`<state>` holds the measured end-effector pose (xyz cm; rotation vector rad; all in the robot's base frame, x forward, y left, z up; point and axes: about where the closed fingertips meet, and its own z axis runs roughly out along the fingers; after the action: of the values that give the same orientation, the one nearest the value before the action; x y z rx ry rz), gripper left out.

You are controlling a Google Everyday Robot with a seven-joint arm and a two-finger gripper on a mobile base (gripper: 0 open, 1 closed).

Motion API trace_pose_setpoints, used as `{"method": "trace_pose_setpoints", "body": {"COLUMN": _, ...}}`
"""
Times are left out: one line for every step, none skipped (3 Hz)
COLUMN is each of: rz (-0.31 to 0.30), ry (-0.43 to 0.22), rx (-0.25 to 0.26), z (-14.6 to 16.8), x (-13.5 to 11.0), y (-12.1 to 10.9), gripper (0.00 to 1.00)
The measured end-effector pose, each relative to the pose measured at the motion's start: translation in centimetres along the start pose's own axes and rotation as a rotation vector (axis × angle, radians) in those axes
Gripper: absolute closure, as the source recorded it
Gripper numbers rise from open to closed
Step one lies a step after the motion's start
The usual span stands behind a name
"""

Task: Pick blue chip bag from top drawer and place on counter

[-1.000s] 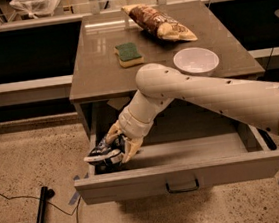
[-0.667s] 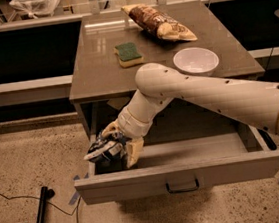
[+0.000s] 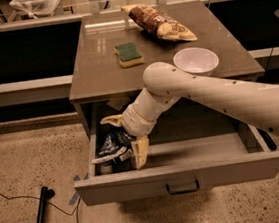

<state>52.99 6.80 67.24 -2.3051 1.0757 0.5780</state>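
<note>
The top drawer (image 3: 182,178) is pulled wide open below the counter (image 3: 100,72). My gripper (image 3: 125,140) reaches into the drawer's left end and is open around the blue chip bag (image 3: 111,146), a crumpled dark blue foil bag with white patches. One cream finger (image 3: 140,152) shows to the right of the bag and another (image 3: 111,120) above it. The bag lies in the drawer near its left wall.
On the counter lie a green-and-yellow sponge (image 3: 128,54), a white bowl (image 3: 195,61) and a long brown-and-yellow chip bag (image 3: 158,22). A black stand leg (image 3: 38,220) and a cable (image 3: 79,218) lie on the floor at the left.
My gripper has opened wider around the blue chip bag in the drawer. The drawer and the counter items have not moved.
</note>
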Motion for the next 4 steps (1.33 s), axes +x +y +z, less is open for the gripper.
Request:
{"method": "trace_pose_setpoints", "body": {"rz": 0.019, "ry": -0.019, "rx": -0.004, "z": 0.6, "x": -0.1, "y": -0.2, "gripper": 0.18}}
{"method": "trace_pose_setpoints", "body": {"rz": 0.023, "ry": -0.033, "rx": -0.006, "z": 1.2, "x": -0.3, "y": -0.4, "gripper": 0.41}}
{"method": "trace_pose_setpoints", "body": {"rz": 0.017, "ry": -0.047, "rx": 0.005, "z": 1.3, "x": -0.8, "y": -0.6, "gripper": 0.64}}
{"method": "trace_pose_setpoints", "body": {"rz": -0.018, "ry": -0.085, "rx": 0.083, "z": -1.9, "x": -2.4, "y": -0.7, "gripper": 0.87}}
